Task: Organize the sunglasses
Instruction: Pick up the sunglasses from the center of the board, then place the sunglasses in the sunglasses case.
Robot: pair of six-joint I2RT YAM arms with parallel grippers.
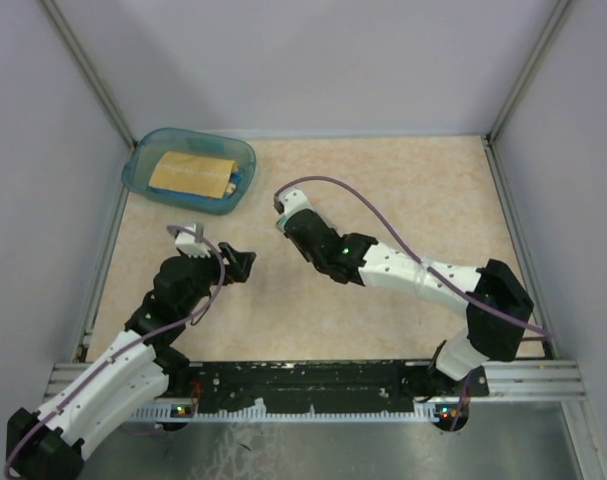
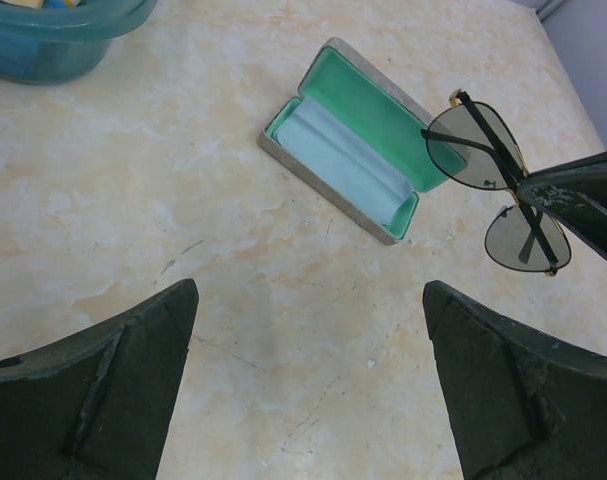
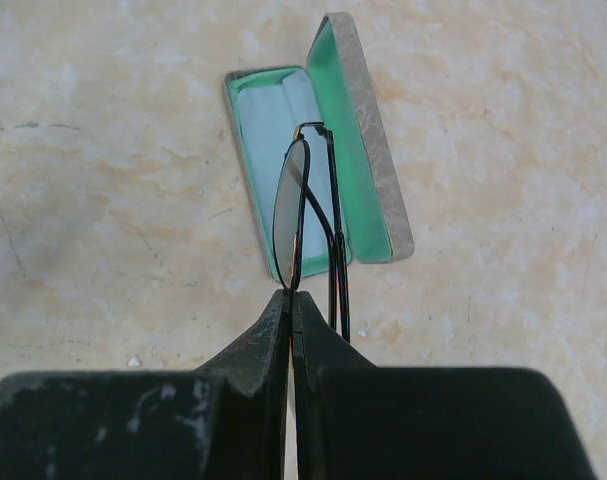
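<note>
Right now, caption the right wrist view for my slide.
The shut right claw grips the sunglasses, with the open teal-lined case lying beyond.

Left gripper (image 2: 308,287) spread wide, arm reaching toward 1 o'clock; right gripper (image 3: 290,295) pinched tight, arm stretching toward 10 o'clock.

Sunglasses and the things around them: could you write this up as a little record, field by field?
sunglasses: folded, pinched in the right gripper, off the table
case: open on the table, teal lining up
cloth: light blue, lying inside the case
left gripper: open, empty, hovering nearby
bin: teal, far left corner, something tan inside
</note>
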